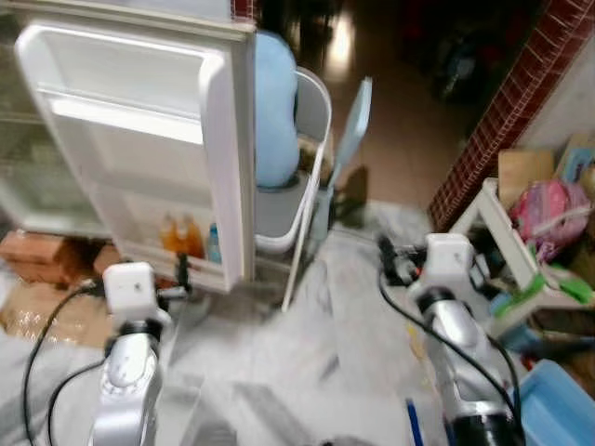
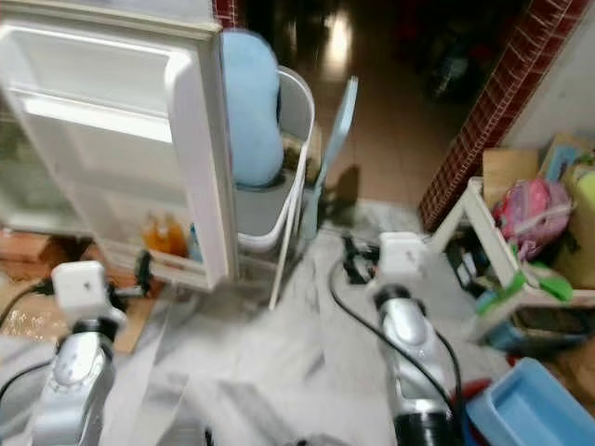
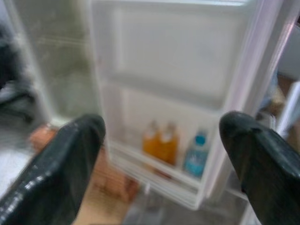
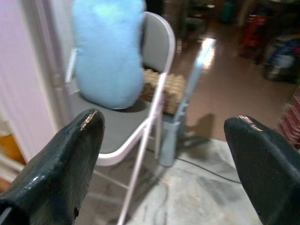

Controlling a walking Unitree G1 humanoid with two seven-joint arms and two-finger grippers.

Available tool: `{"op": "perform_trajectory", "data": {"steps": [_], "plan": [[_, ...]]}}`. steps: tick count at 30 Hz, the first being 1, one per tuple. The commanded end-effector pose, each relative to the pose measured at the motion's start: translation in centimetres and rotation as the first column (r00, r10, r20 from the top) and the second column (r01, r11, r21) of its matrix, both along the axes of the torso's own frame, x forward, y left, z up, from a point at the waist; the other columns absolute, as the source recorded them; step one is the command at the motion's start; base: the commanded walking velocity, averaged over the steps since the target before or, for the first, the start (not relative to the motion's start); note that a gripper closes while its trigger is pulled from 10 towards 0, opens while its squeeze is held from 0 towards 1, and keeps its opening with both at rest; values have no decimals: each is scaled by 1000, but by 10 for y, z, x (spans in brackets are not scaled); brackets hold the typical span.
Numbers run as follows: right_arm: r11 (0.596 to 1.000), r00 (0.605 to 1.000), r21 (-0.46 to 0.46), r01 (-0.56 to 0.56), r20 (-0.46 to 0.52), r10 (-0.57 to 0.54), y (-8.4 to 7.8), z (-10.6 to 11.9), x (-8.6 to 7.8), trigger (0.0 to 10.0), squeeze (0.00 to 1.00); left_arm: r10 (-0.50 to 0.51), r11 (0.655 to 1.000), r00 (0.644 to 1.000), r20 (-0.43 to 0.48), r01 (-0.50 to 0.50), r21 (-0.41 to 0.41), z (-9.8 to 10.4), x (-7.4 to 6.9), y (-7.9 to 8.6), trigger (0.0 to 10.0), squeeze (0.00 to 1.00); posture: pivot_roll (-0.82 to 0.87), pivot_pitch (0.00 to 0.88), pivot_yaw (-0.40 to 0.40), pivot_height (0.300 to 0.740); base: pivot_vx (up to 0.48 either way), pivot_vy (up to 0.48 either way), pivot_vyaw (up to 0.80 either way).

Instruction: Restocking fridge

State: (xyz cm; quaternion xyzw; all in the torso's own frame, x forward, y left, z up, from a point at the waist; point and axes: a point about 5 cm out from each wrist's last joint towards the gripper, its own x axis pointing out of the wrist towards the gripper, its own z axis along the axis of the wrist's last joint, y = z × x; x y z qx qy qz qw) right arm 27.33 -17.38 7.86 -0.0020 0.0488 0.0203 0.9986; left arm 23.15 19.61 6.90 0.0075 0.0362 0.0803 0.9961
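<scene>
The fridge door (image 1: 139, 139) stands swung open, white, with moulded shelves. Its lowest shelf holds two orange drink bottles (image 3: 160, 143) and a blue-capped bottle (image 3: 196, 154) beside them, also seen as orange bottles (image 1: 178, 234) from the head. My left gripper (image 1: 181, 282) is low in front of that shelf, open and empty, a short way from the door. My right gripper (image 1: 390, 260) hangs open and empty over the floor to the right, facing a folding chair (image 4: 140, 126). The fridge interior (image 1: 28, 167) is at the far left, blurred.
A grey folding chair (image 1: 293, 186) with a light blue cushion (image 1: 276, 111) stands just behind the door's edge. Bricks (image 1: 37, 255) and cardboard (image 1: 37, 311) lie under the fridge. At right are a white rack (image 1: 502, 223) with a pink bag (image 1: 548, 209), and a blue bin (image 1: 558, 400).
</scene>
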Motion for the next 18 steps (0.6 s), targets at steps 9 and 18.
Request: {"op": "perform_trajectory", "data": {"steps": [9, 18], "plan": [[1000, 1000, 10, 2, 17, -3, 0, 3, 2, 10000, 0, -33, 999, 999, 5, 33, -11, 1, 1, -4, 10000, 0, 63, 0, -66, 740, 280, 0, 325], [1000, 999, 1, 1, 32, -1, 1, 5, 4, 10000, 0, -40, 999, 999, 8, 40, -18, 1, 0, -4, 10000, 0, 60, 0, -59, 740, 461, 0, 0]]}}
